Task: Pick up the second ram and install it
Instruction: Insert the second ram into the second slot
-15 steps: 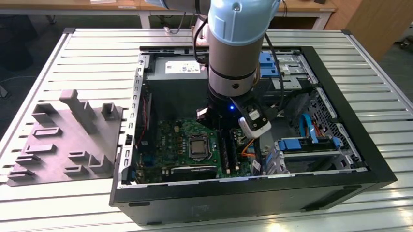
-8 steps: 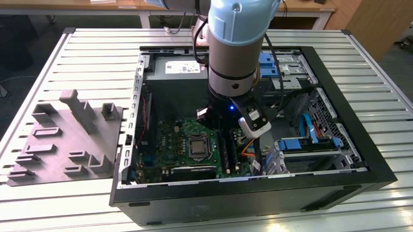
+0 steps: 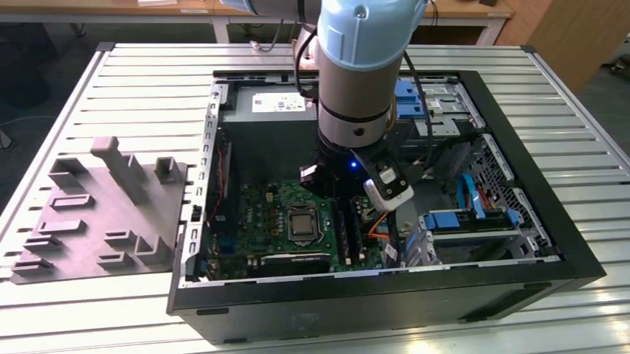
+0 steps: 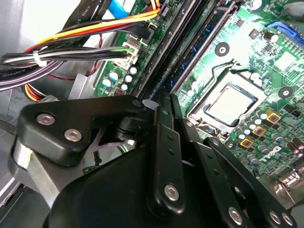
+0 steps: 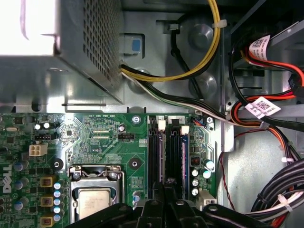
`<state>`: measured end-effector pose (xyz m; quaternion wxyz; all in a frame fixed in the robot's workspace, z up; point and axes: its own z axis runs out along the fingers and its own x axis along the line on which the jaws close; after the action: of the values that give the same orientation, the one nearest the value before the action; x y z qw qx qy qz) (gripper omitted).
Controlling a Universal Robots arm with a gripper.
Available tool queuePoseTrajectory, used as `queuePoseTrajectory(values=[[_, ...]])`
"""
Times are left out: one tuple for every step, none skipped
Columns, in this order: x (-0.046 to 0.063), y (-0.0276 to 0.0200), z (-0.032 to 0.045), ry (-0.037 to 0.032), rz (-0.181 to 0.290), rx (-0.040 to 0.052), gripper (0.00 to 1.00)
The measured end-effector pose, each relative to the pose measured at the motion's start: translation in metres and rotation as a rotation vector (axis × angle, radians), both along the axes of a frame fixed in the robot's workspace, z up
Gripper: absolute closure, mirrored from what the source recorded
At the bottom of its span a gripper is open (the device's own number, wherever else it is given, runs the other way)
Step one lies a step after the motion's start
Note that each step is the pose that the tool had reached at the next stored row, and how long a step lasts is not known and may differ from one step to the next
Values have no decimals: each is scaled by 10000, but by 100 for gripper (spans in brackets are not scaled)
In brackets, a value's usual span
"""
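A table [image 3: 551, 96] of pale metal slats fills most of the exterior view, its grooves running across the frame. Beyond its far edge, at the top of the frame, stands a wooden bench [image 3: 197, 11] on white legs. A wooden panel [image 3: 566, 33] sits in the upper right corner. The dark floor [image 3: 29, 74] shows at upper left.

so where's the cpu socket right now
The cpu socket sits mid-motherboard inside the open case, just toward the exterior view's left of the black memory slots. In the first wrist view it lies beside those slots, near the end effector.
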<state>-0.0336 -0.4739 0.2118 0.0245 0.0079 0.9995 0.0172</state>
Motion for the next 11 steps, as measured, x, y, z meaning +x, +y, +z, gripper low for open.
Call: queuePoseTrajectory(values=[[0,0,0,1,0,-1,87],[0,0,0,1,1,0,81],[0,0,0,1,0,-2,81],[0,0,0,2,0,-2,81],[0,0,0,2,0,-2,81],[0,-1,1,3,0,-4,81],[0,-1,3,2,0,-4,81],[0,0,11,0,0,1,81],[0,1,23,-1,0,6,81],[0,0,41,1,0,1,81],[0,-1,61,3,0,-5,81]])
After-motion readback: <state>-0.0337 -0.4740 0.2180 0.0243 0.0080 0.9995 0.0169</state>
